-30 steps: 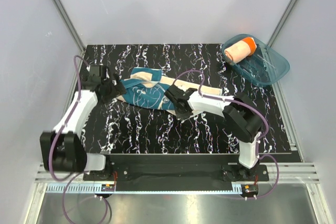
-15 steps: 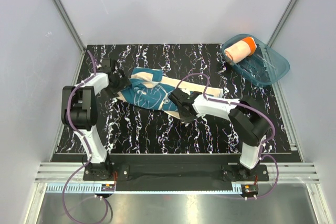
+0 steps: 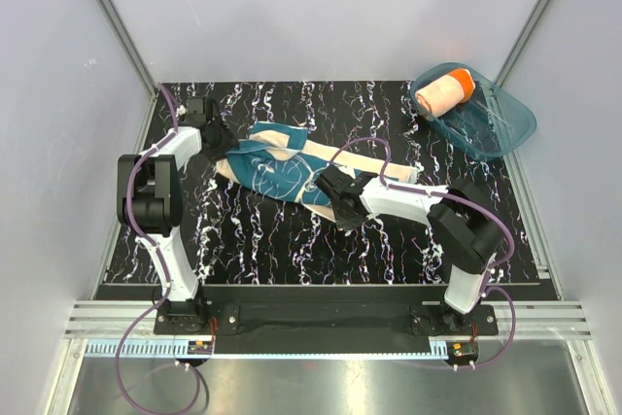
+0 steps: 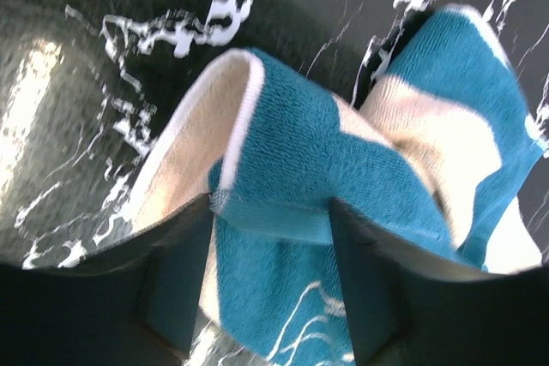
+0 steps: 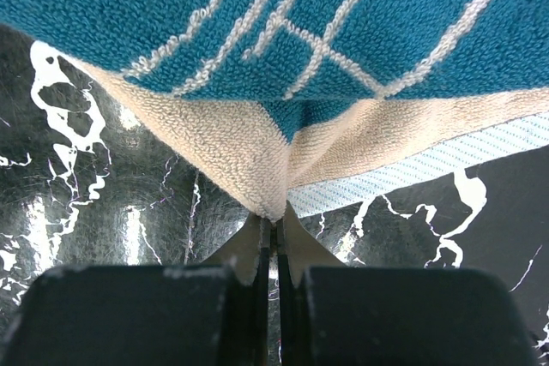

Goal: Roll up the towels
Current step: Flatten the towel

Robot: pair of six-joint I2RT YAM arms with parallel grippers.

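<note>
Closing partway from wide open, the left gripper (image 4: 270,246) now straddles a raised fold of the teal towel (image 4: 343,169) between its fingers (image 4: 176,297); the right gripper (image 5: 274,242) clamps tight on the cloth's edge at its tips, so pulling the towel flat seems imminent.

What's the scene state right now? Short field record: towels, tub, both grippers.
teal towel: unrolled, lying rumpled mid-table
orange towel: rolled, lying in the tub
tub: translucent teal, at the table's far right corner
left gripper: at the teal towel's left end, jaws apart with a fold between them; grip not clear
right gripper: shut, pinching the teal towel's near edge
table: black marbled top
</note>
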